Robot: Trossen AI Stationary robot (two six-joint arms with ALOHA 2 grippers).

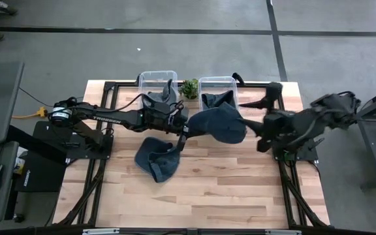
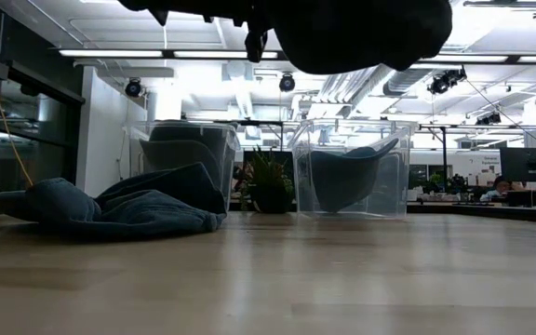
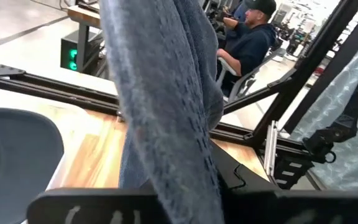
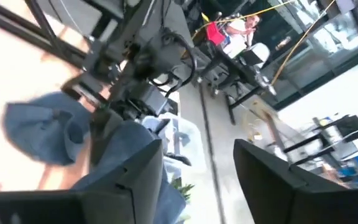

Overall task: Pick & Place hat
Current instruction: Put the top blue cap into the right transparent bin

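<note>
We see a blue hat [image 1: 219,124] hanging in the air above the table's middle, just in front of the right clear bin [image 1: 219,82]. Our left gripper [image 1: 183,128] is clamped shut on the hat's near edge, so the hat stretches away from those jaws toward the right gripper [image 1: 264,132], whose fingers stand spread and empty just beyond the hat's far end. A second hat [image 1: 156,158] lies on the table below.

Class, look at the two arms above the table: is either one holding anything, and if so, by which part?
The left end effector grips a blue hat by its left edge, lifted off the table. The right end effector is open beside the hat, holding nothing.
</note>
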